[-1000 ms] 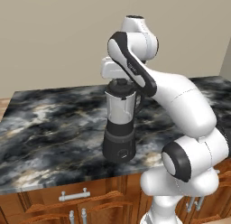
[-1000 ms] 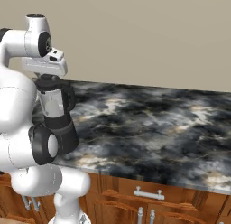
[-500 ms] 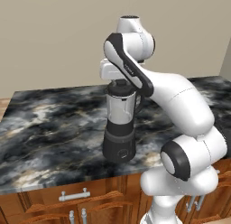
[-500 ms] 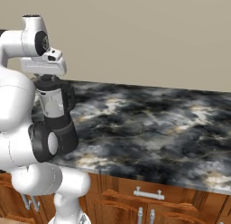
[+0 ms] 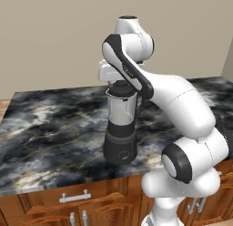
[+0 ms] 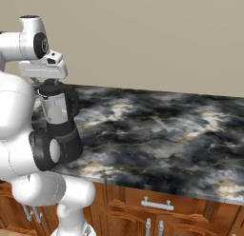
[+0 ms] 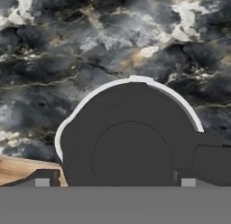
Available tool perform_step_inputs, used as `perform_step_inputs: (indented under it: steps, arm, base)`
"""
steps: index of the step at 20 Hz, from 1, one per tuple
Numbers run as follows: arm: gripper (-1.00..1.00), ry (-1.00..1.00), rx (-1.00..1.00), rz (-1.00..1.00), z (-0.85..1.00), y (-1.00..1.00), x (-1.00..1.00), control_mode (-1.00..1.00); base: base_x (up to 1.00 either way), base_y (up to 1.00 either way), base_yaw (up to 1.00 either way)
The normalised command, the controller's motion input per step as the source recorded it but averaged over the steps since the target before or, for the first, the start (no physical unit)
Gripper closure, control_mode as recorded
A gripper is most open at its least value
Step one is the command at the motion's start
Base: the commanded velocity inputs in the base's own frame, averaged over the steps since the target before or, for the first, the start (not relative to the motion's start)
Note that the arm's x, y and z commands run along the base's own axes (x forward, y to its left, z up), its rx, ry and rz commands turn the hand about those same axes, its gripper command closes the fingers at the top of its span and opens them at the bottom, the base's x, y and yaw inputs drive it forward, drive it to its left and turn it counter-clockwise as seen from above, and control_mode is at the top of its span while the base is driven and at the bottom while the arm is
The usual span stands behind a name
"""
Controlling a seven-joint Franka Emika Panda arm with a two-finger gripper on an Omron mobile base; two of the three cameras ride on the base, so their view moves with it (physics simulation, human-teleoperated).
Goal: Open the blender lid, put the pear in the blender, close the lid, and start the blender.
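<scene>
Tool (image 7: 113, 182) spread open directly over blender lid (image 7: 131, 142), which sits on the blender (image 5: 120, 125) on marble surface (image 5: 50, 125). Lid looks seated; pear not visible. Next likely: retract straight up, clear the knob, then reach front button (image 5: 124, 154).

Blender (image 6: 61, 123) upright near the middle of the table's (image 6: 162, 140) front edge, black blender lid (image 6: 51, 88) seated on the jar. Hand (image 6: 47, 82) directly above the lid, white arm alongside. Wooden drawers (image 6: 155, 209) below.
</scene>
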Motion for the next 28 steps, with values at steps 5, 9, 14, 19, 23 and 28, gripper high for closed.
perform_step_inputs:
  steps: [5,9,14,19,23,28]
  arm:
    - [-1.00,-0.15,-0.03,0.00,0.20,0.06,-0.36,-1.00]
    - [-1.00,-0.30,-0.03,-0.02,0.23,0.06,-1.00,-1.00]
    - [-1.00,-0.24,-0.03,-0.18,-0.01,0.13,-1.00,-1.00]
    - [-1.00,-0.10,-0.07,-0.36,-0.53,0.02,-0.73,-1.00]
    - [-1.00,-0.01,-0.08,-0.48,-0.84,0.00,-0.34,-1.00]
    - [-1.00,0.00,-0.02,-0.45,-0.72,0.00,-0.08,-1.00]
  base:
    - [0.00,0.00,0.00]
    - [0.00,0.00,0.00]
    - [0.00,0.00,0.00]
    - [0.00,0.00,0.00]
    - [0.00,0.00,0.00]
    - [0.00,0.00,0.00]
